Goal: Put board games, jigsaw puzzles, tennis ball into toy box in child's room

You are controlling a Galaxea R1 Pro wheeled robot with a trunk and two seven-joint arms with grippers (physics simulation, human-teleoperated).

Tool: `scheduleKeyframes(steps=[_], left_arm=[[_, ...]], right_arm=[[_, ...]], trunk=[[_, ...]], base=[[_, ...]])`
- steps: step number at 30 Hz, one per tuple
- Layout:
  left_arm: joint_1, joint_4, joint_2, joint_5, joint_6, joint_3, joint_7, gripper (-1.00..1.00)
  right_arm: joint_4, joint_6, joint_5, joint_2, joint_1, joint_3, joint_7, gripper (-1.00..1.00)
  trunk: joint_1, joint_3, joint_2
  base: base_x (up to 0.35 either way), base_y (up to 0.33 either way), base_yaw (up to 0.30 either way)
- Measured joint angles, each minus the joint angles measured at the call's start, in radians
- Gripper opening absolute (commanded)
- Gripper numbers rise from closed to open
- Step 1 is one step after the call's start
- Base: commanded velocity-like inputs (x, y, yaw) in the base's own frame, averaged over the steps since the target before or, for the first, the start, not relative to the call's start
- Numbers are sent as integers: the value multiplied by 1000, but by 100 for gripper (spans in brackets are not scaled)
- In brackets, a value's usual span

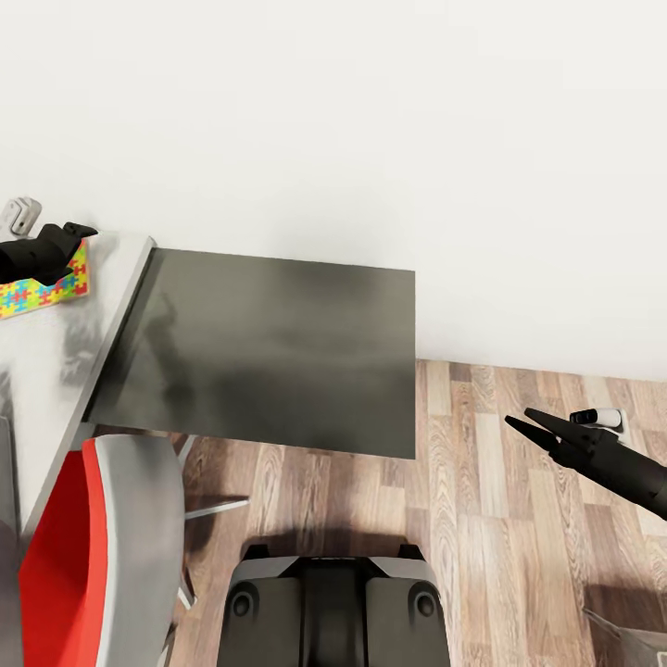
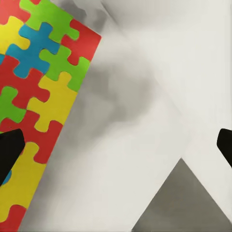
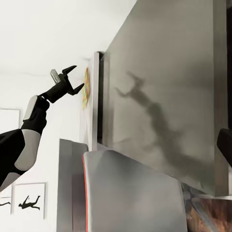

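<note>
While your left gripper (image 1: 79, 236) hovers over the pale grey-white desk top (image 1: 56, 371), its black fingers stand spread wide with nothing between them. Just under and beside them lies the thin flat jigsaw puzzle (image 1: 44, 289), a square patterned in red, yellow, green and blue interlocking pieces, flat on the desk near its far corner. From the left wrist camera you see that puzzle (image 2: 36, 106) by one fingertip (image 2: 8, 150). Your right gripper (image 1: 537, 428) hangs over the wood-plank floor (image 1: 482, 519), well apart from the desk, its fingers spread wide and holding nothing. Between the arms sits the lower dark grey cabinet top (image 1: 278, 352) against the white wall (image 1: 371, 120). Close on your left stands the red chair with a grey back (image 1: 102, 547).
</note>
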Motion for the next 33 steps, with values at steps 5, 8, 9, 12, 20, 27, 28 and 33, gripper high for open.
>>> scheduleKeyframes(steps=[5, 8, 9, 12, 20, 27, 28, 33], left_arm=[[0, 0, 0, 2, 0, 0, 0, 100], [0, 0, 0, 3, 0, 0, 0, 100], [0, -1, 0, 3, 0, 0, 0, 100], [1, -2, 0, 3, 0, 0, 0, 100], [2, -4, 0, 4, 0, 0, 0, 100], [4, -9, 0, 14, 0, 0, 1, 100], [6, -12, -1, 18, 0, 0, 1, 100], [13, -22, 0, 16, -2, 1, -1, 100]], right_arm=[[0, 0, 0, 0, 0, -1, 0, 100], [0, 0, 0, 0, 0, -1, 0, 100], [0, 0, 0, 0, 0, -1, 0, 100], [0, 0, 0, 0, 0, 0, 0, 100], [0, 0, 0, 1, 0, 0, 0, 100], [0, 0, 0, 2, 0, 0, 0, 100], [0, 0, 0, 2, 0, 0, 0, 100], [0, 0, 0, 2, 0, 1, 0, 100]], trunk=[[0, 0, 0], [0, 0, 0], [0, 0, 0], [0, 0, 0], [0, 0, 0], [1, 0, 0], [1, 0, 0], [1, 0, 0]], base=[[0, 0, -19], [0, 0, -9], [0, 0, -7], [0, 0, -5], [0, 0, -2], [-35, -22, 0], [-124, -99, 0], [-154, -128, 0]])
